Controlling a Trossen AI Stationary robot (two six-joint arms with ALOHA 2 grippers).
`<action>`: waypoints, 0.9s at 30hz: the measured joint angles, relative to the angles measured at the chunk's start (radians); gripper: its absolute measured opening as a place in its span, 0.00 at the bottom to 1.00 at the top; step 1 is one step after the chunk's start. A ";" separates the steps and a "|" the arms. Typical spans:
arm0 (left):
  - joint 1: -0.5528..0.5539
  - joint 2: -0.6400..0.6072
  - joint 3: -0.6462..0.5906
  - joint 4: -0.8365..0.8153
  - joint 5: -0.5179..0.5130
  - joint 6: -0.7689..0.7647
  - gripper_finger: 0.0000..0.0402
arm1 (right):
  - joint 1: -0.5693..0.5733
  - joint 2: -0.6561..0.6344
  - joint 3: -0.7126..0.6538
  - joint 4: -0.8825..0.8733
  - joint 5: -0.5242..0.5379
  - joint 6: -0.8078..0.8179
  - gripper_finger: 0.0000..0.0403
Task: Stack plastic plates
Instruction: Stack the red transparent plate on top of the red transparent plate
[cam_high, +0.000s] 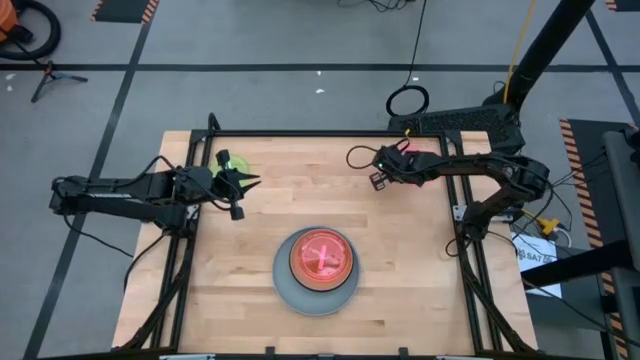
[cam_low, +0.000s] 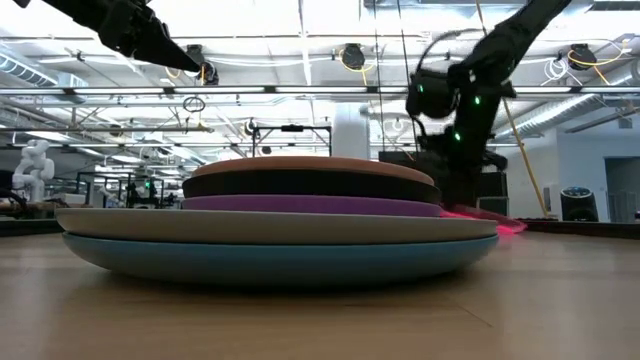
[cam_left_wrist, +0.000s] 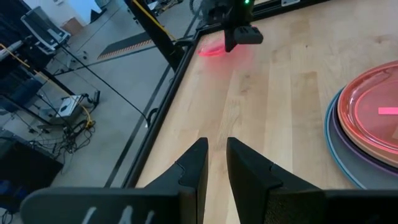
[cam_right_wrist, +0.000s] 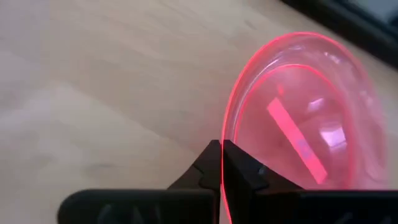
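Note:
A stack of plastic plates (cam_high: 317, 270) stands at the table's near middle. From the bottom it holds a blue plate (cam_low: 270, 262), then grey, purple (cam_low: 310, 204), black and tan, with a translucent red-pink one (cam_high: 322, 255) on top. My right gripper (cam_right_wrist: 222, 158) is at the far right (cam_high: 380, 172), shut on a second translucent red-pink plate (cam_right_wrist: 298, 118). A neon green plate (cam_high: 234, 163) lies flat at the far left, beside my left arm. My left gripper (cam_left_wrist: 216, 155) hovers there with a narrow gap and nothing between its fingers. My right gripper pinches the red-pink plate's rim (cam_right_wrist: 225, 140) between its two fingers, at the edge nearest the wrist. The fingers slant down from above, coming from the table's right. The plate tilts away below them, low over the wood (cam_left_wrist: 211, 51); whether its far edge touches the table, I cannot tell.
Bare wood (cam_high: 310, 190) lies between the stack and both grippers. The table's black frame (cam_high: 300, 133) runs along the far edge, close behind the right gripper. Cables and stands are on the floor beyond.

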 joint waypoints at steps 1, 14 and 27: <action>0.000 0.000 0.000 0.000 0.000 0.000 0.17 | 0.022 -0.009 0.010 0.001 0.000 -0.009 0.01; 0.000 0.000 0.000 0.023 0.000 -0.001 0.17 | 0.383 -0.018 0.214 0.012 -0.007 -0.139 0.00; 0.000 0.000 0.000 0.023 0.000 -0.007 0.17 | 0.762 -0.006 0.254 0.248 -0.240 -0.283 0.00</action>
